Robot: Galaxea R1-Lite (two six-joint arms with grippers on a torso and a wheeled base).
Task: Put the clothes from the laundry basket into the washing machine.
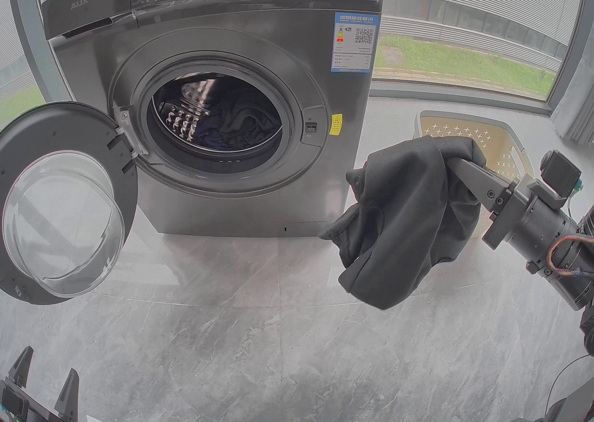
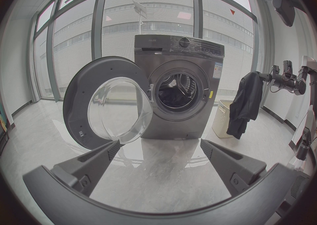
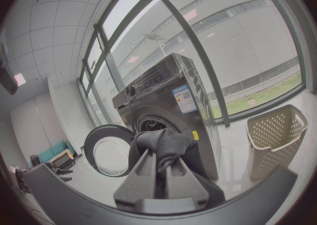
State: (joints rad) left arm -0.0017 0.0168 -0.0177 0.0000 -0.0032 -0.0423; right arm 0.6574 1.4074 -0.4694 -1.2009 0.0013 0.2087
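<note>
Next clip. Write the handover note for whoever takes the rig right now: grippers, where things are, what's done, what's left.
Right gripper: shut on a dark garment, held in the air in front of the basket, beside the washer.
Left gripper: open, empty, low, facing the washer.
Door is swung wide open; dark clothes lie in the drum.
Done: garment is out of the basket.
Left: carry it into the drum and release. The basket's bottom is hidden, so check for more.
</note>
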